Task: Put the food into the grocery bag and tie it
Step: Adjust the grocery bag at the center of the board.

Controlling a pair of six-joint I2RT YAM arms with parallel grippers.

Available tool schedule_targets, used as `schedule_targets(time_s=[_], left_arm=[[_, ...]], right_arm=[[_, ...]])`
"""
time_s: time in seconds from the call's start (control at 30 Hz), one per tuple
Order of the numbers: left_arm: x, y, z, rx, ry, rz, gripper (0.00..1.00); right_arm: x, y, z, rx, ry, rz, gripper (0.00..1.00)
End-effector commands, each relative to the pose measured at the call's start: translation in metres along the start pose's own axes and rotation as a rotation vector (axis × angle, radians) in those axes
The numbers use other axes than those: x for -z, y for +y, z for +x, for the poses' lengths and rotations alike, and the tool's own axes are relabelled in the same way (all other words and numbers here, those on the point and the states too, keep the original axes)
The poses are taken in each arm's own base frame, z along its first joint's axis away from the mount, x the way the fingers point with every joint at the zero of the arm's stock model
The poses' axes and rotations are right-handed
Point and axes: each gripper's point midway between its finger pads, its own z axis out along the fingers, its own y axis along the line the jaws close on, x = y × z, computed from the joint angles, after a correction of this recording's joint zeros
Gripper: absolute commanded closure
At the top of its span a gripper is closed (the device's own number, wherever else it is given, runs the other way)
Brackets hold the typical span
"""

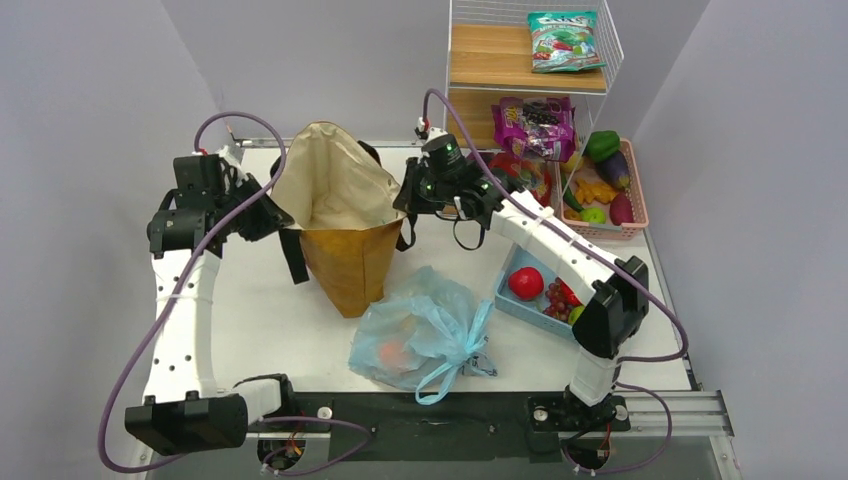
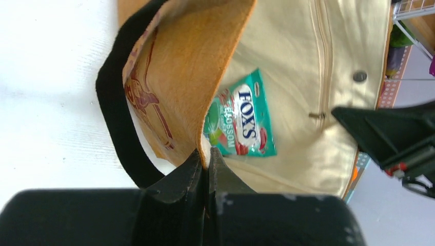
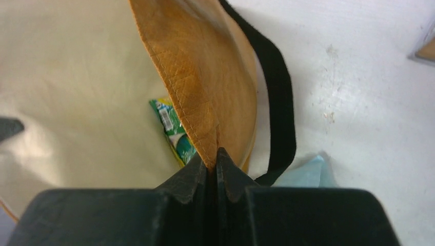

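Note:
The light blue grocery bag (image 1: 420, 330) lies on the table in front of the arms, its handles bunched at its right side. An orange piece of food (image 1: 393, 352) shows through the plastic. Neither gripper touches this bag. My left gripper (image 1: 272, 215) (image 2: 208, 156) is shut on the left rim of a tan-orange tote (image 1: 340, 215). My right gripper (image 1: 405, 200) (image 3: 215, 156) is shut on the tote's right rim (image 3: 205, 128), so the mouth is held wide. In the right wrist view a corner of the grocery bag (image 3: 308, 171) shows just beyond a black strap (image 3: 279, 102).
A green Fox's sweets packet (image 2: 241, 120) (image 3: 177, 136) lies inside the tote. A blue tray (image 1: 515, 300) with a red fruit (image 1: 526, 283) and dark grapes sits under the right arm. A pink basket (image 1: 640, 205) of vegetables and a wire shelf (image 1: 530, 60) with snack packets stand at the back right.

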Motion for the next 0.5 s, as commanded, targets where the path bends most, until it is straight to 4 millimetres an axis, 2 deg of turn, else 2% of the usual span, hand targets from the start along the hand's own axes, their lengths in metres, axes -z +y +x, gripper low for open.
schedule_targets(time_s=[0.0, 0.1, 0.27, 0.33, 0.37, 0.43, 0.47], left_arm=[[0.012, -0.016, -0.046, -0.081, -0.137, 0.059, 1.00], [0.006, -0.012, -0.048, -0.076, -0.123, 0.052, 1.00], [0.008, -0.010, -0.052, -0.089, -0.125, 0.046, 1.00], [0.012, -0.011, -0.056, -0.101, -0.124, 0.041, 1.00], [0.013, -0.011, -0.057, -0.108, -0.124, 0.040, 1.00], [0.014, -0.012, -0.057, -0.112, -0.116, 0.040, 1.00], [0.015, -0.013, -0.056, -0.113, -0.111, 0.043, 1.00]], right_arm=[[0.043, 0.026, -0.007, -0.028, -0.092, -0.044, 1.00], [0.052, 0.038, 0.004, -0.012, -0.083, -0.077, 1.00], [0.054, 0.039, 0.008, -0.008, -0.074, -0.081, 0.98], [0.057, 0.039, 0.006, -0.002, -0.072, -0.079, 0.78], [0.061, 0.041, 0.002, 0.010, -0.081, -0.080, 0.62], [0.071, 0.040, -0.004, 0.036, -0.092, -0.065, 0.46], [0.078, 0.037, -0.005, 0.044, -0.101, -0.047, 0.42]])
